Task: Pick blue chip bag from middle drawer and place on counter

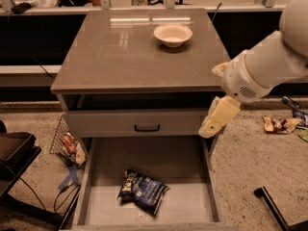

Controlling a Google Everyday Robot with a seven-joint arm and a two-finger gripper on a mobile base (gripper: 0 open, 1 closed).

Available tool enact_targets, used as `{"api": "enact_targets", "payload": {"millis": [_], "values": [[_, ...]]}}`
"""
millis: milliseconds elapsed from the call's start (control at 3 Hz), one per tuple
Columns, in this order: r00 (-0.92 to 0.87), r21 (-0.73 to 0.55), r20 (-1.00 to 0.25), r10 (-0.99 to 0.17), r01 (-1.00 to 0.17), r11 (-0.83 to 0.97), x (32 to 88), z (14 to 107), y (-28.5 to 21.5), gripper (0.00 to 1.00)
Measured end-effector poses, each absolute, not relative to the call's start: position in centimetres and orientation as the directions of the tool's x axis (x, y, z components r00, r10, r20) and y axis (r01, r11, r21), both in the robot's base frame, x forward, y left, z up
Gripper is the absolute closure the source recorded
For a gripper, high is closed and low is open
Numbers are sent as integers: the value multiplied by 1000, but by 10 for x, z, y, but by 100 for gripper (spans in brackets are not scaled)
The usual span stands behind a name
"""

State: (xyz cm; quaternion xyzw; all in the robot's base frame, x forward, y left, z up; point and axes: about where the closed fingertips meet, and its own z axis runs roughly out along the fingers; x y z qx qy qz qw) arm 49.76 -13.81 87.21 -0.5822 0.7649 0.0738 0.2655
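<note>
The blue chip bag lies crumpled on the pale floor of the open middle drawer, left of centre. The counter is the glossy grey-brown cabinet top above it. My arm reaches in from the right, and my cream gripper hangs down at the cabinet's right front corner. It is level with the closed drawer front, above and to the right of the bag, and touches nothing that I can see.
A white bowl sits at the back of the counter. A closed drawer front with a black handle is above the open drawer. A wire basket with wrappers stands on the left, wrappers lie on the floor at right, and a black bar is at lower right.
</note>
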Motion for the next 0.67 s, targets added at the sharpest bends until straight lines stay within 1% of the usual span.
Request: {"api": "enact_targets", "payload": {"millis": [333, 667], "values": [[-227, -152, -549, -805, -920, 363, 499, 811, -125, 0], [-226, -151, -549, -805, -920, 361, 499, 811, -125, 0]]}}
